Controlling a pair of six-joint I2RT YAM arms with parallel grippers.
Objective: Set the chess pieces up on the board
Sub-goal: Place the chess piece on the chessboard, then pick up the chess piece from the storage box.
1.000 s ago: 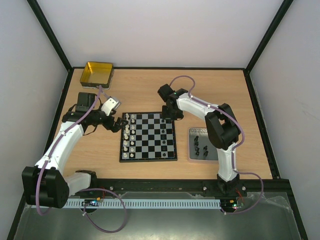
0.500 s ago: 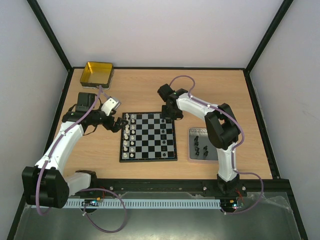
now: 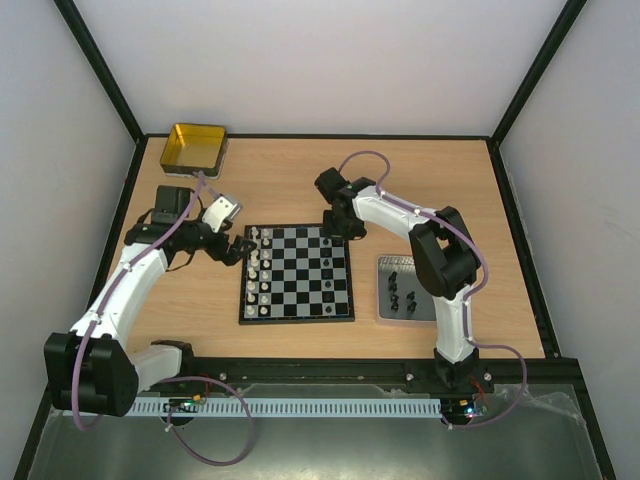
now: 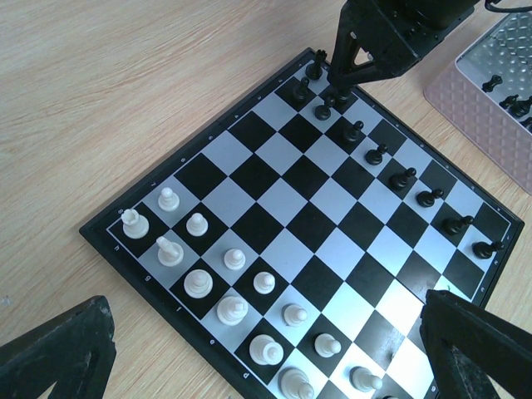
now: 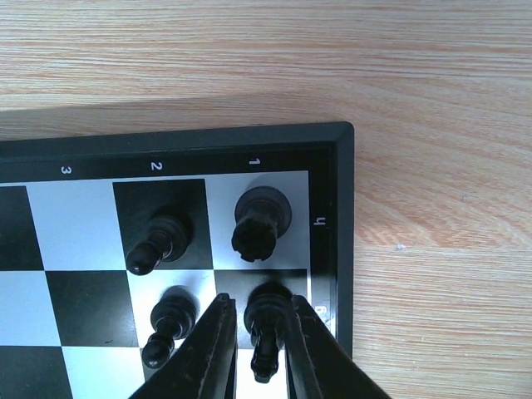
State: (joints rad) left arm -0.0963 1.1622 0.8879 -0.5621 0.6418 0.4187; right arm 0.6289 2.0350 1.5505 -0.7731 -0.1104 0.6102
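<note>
The board (image 3: 296, 320) lies mid-table. Whitish chess pieces (image 4: 199, 283) fill its two left columns, and black pawns (image 4: 403, 177) line the right side. My right gripper (image 3: 337, 232) points down at the far right corner of the board (image 5: 332, 199). Its fingers (image 5: 218, 332) straddle a black piece (image 5: 268, 320) that stands on the square next to the corner, beside a black rook (image 5: 261, 220). The jaws are slightly parted, with a thin gap on the left of the piece. My left gripper (image 3: 240, 250) hovers wide open over the board's left edge (image 4: 108, 237), holding nothing.
A dark grey tray (image 3: 385, 265) to the right of the board holds several black pieces (image 3: 400, 295). A yellow tin (image 3: 195, 147) sits at the far left corner of the table. Two black pawns (image 5: 158, 241) stand close to the left of my right fingers.
The right gripper's jaws have parted slightly around the black piece next to the corner square. Neither arm has visibly shifted.
</note>
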